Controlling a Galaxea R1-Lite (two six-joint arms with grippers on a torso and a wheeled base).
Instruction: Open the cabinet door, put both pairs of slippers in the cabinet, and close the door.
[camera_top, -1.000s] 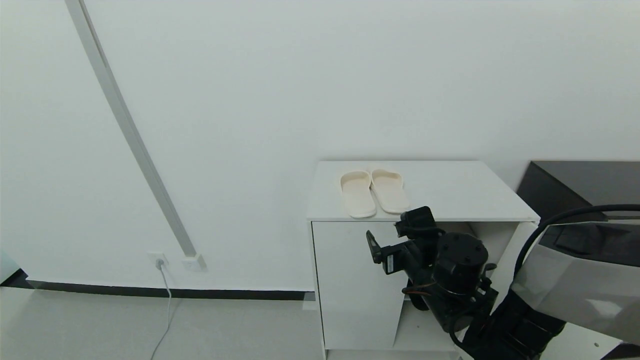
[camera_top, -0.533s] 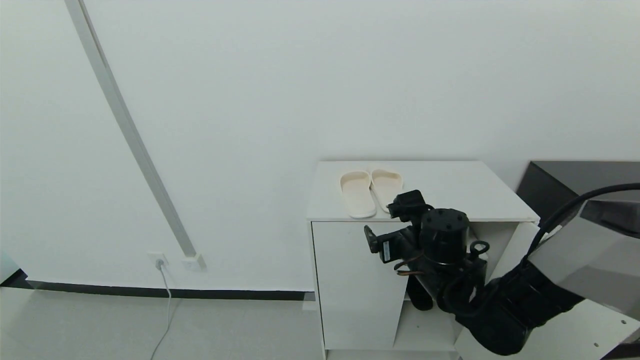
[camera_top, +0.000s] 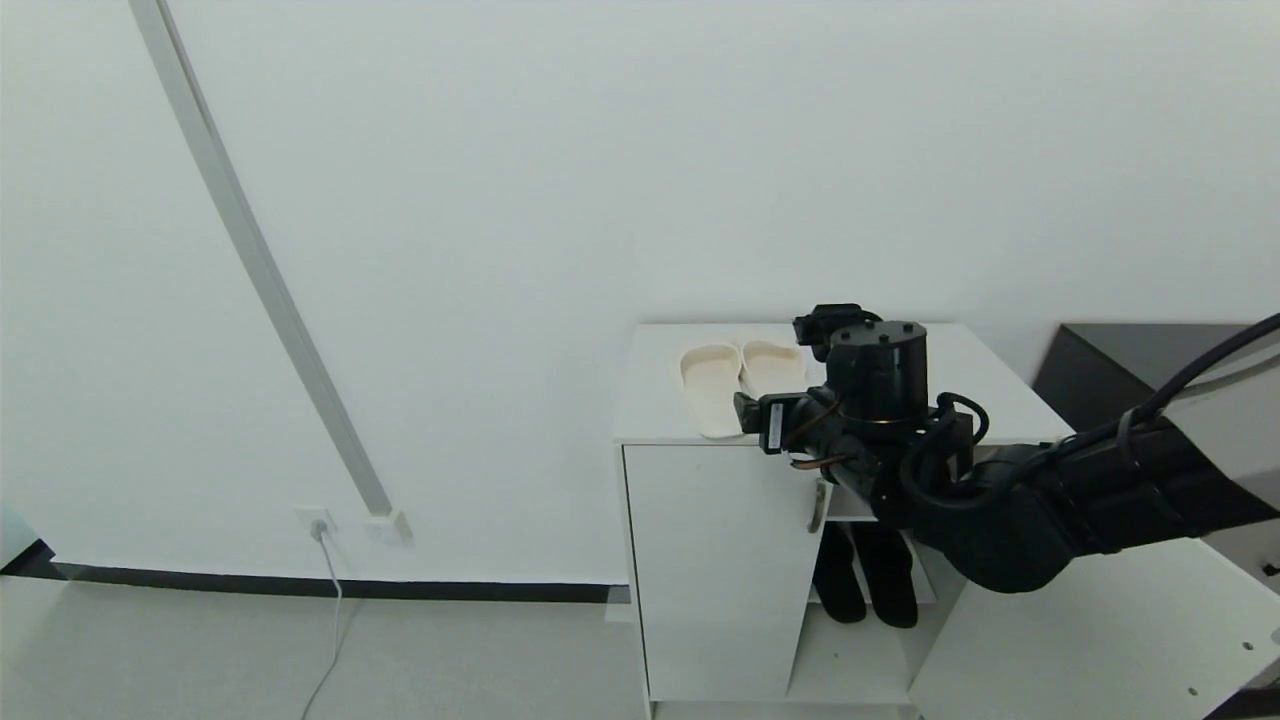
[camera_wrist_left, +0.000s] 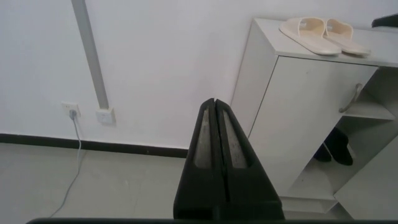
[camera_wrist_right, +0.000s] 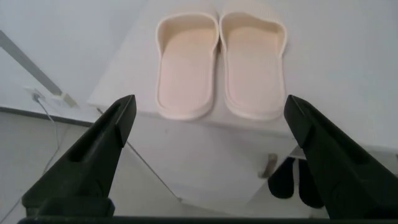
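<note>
A pair of cream slippers (camera_top: 742, 383) lies side by side on top of the white cabinet (camera_top: 950, 385), near its front left. The cabinet's right door (camera_top: 1080, 640) stands swung open; its left door (camera_top: 715, 570) is shut. Inside, a pair of black slippers (camera_top: 865, 585) rests on the lower shelf. My right gripper (camera_wrist_right: 209, 104) is open and hovers just above and in front of the cream slippers (camera_wrist_right: 221, 62), with nothing between its fingers. My left gripper (camera_wrist_left: 214, 109) is shut and empty, well off to the cabinet's left, facing the wall from about the height of the cabinet's top.
A dark piece of furniture (camera_top: 1150, 370) stands to the right of the cabinet. A wall socket with a cable (camera_top: 318, 522) and a grey conduit (camera_top: 260, 270) are on the wall to the left. Bare floor lies in front of that wall.
My right arm has risen from in front of the cabinet's open compartment to the level of its top, towards the cream slippers. The black slippers inside have come into view.
</note>
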